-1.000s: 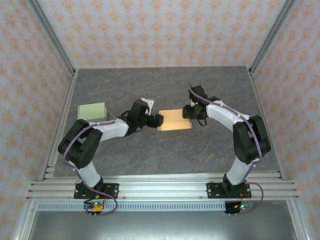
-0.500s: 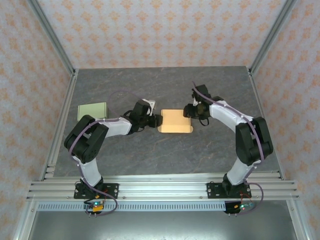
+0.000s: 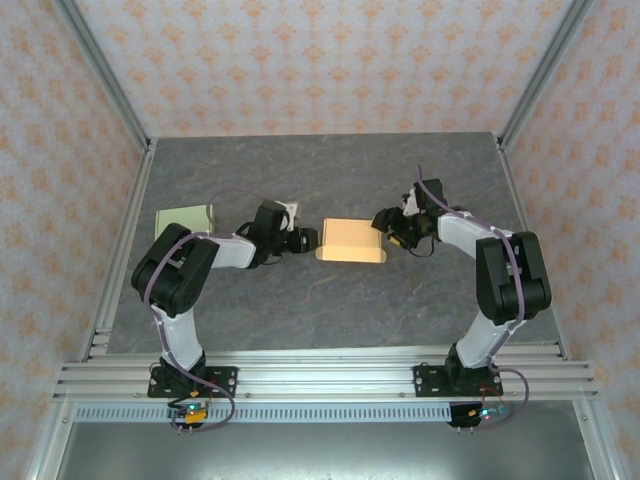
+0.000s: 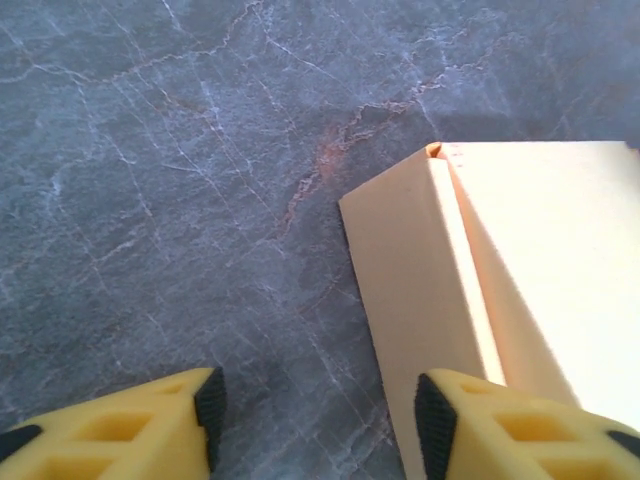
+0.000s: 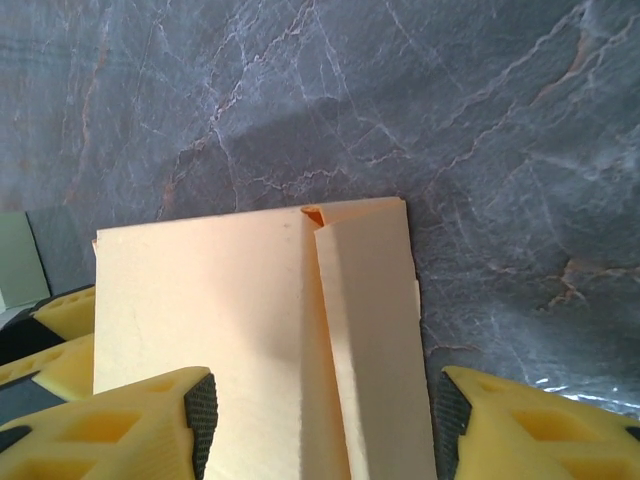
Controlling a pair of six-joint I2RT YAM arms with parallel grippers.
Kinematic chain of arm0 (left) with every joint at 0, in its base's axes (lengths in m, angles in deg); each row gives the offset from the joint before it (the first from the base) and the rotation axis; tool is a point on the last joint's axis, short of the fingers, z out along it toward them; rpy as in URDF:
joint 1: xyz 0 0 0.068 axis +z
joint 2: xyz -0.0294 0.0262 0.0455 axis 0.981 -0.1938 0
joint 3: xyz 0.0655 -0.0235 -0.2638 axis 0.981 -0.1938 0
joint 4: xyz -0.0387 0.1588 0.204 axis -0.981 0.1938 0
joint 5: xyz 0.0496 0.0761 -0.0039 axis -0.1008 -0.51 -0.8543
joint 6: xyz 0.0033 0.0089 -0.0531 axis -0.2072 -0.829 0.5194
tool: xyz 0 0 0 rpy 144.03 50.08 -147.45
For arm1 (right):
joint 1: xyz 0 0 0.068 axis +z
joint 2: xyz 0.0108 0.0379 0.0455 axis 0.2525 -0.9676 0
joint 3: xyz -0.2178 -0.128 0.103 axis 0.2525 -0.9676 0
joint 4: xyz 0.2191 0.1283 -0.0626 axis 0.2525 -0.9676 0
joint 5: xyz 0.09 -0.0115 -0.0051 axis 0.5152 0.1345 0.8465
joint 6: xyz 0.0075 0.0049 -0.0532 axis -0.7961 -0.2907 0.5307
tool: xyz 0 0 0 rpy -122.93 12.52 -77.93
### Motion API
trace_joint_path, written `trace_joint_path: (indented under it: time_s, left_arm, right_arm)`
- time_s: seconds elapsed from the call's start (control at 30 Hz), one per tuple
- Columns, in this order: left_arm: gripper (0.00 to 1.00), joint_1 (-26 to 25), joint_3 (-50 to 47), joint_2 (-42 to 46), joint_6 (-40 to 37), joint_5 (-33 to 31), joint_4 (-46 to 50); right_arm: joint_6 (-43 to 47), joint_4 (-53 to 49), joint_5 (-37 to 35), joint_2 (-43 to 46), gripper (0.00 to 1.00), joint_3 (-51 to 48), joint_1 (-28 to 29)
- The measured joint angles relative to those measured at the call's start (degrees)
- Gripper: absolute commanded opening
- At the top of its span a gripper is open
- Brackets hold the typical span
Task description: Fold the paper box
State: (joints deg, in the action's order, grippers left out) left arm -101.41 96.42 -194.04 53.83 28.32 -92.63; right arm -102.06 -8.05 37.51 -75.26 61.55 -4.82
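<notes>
Both arms are reached inward, low over the table (image 3: 330, 170). The left gripper (image 3: 308, 240) and right gripper (image 3: 386, 224) are set at the left and right edges of the paper box (image 3: 350, 240), jaws apart.

Robot lab cell; aluminium frame (image 3: 320, 374); patterned wall panels (image 3: 330, 60); stone-look tabletop (image 3: 330, 170)

Brightly and evenly lit from above. Crisp from overhead right out to the edges of the table (image 3: 330, 300), with short, soft shadows under both arms near its middle. Up close, washed almost white across the top of the paper box (image 4: 560, 280), dimmer on its raised side flap. Soft grey shadow on the table past the box's far edge; faint pale sheen beside it.
</notes>
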Motion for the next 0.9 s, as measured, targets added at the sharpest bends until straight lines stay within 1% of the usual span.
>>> trace_joint_path:
  time_s: [0.1,0.17,0.23,0.33,0.47,0.57,0.7,0.8,0.9]
  left_arm:
    - [0.71,1.03,-0.28,1.16,3.26,1.46,0.33]
    - [0.72,1.64,-0.31,2.45,5.01,1.92,0.79]
    - [0.73,1.77,-0.28,4.22,6.71,2.12,0.74]
    - [0.73,1.46,0.52,5.31,8.39,2.69,0.48]
    - [0.72,-0.13,1.92,4.17,9.4,3.02,-0.07]
    - [0.66,-1.9,2.82,1.84,9.62,3.04,-0.17]
    - [0.5,-3.56,4.02,-1.84,8.11,1.9,1.51]
    - [0.43,-3.63,4.2,-2.64,7.69,1.81,0.35]
    - [0.38,-3.63,4.2,-2.89,7.56,2.05,-0.81]
  right_arm:
    - [0.22,0.17,-0.04,0.0,0.6,0.0,0.0]
    - [0.85,-0.04,-0.09,0.0,0.57,0.02,0.0]
    - [1.46,-0.39,-0.09,-0.02,0.5,0.04,0.0]
    - [2.29,-0.55,-0.09,-0.55,0.44,0.07,0.0]
    - [2.95,-0.52,-0.13,-1.75,0.42,0.07,0.0]
    - [3.43,-0.52,-0.17,-2.05,0.41,0.07,0.0]
    - [3.65,-0.46,-0.09,-2.4,0.44,0.07,0.0]
    - [3.39,0.0,-0.22,-2.4,0.51,-0.11,0.0]
    - [2.21,2.1,0.68,-2.23,0.62,-1.46,-0.55]
